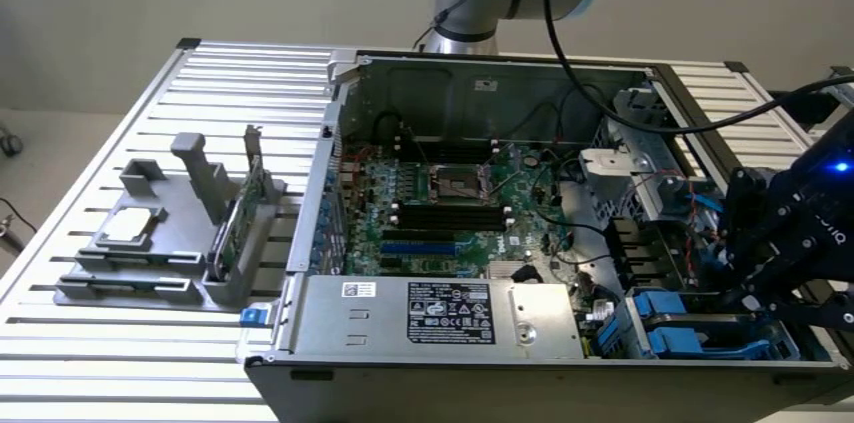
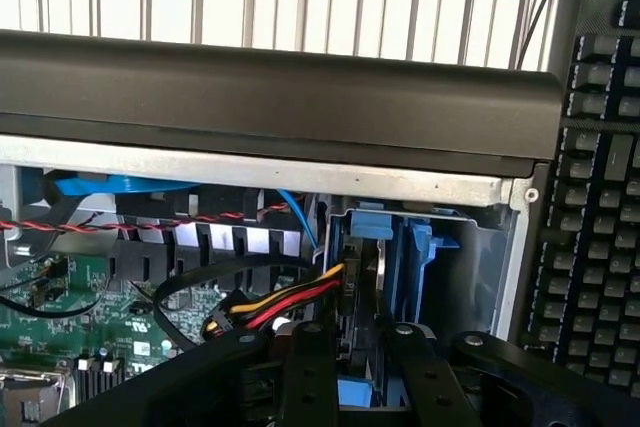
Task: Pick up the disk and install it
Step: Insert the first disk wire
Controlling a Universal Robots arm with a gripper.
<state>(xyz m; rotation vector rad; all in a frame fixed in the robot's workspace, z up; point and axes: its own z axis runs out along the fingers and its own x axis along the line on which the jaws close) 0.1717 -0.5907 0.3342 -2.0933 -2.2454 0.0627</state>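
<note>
Single-arm workstation with an open computer case [image 1: 350,158] on a slatted metal table [image 1: 80,343]

**Gripper.** In the exterior view the gripper [image 1: 745,291] hangs over the drive-bay corner of the case, at the exterior view's right. In the wrist view the gripper [image 2: 365,335] shows two black fingers [image 2: 312,367] standing spread, one on each flank of a slab set on edge. A narrow gap is visible along each finger, so nothing is pinched.

**The disk.** The disk [image 2: 362,282] sits directly between the fingers and just beyond their tips. It stands edge-up inside the blue plastic bay [image 2: 412,257] at the case corner. In the exterior view the disk [image 1: 701,327] lies just under the fingertips, with its blue rails showing. How deeply it is seated cannot be judged.

**Near the fingers.** A bundle of red, yellow and black wires [image 2: 290,302] runs up to the disk, just beside one finger. The motherboard [image 1: 441,203] lies farther from the fingers, across the case floor, with the labelled power supply [image 1: 441,313] along the near wall.

**Well apart from the fingers.** A grey holder [image 1: 140,278] stands on the table outside the case, carrying a small square processor chip [image 1: 134,228] and a thin green circuit card [image 1: 243,208]. A black keyboard [image 2: 600,207] lies beyond the case wall on the side of the other finger
</note>
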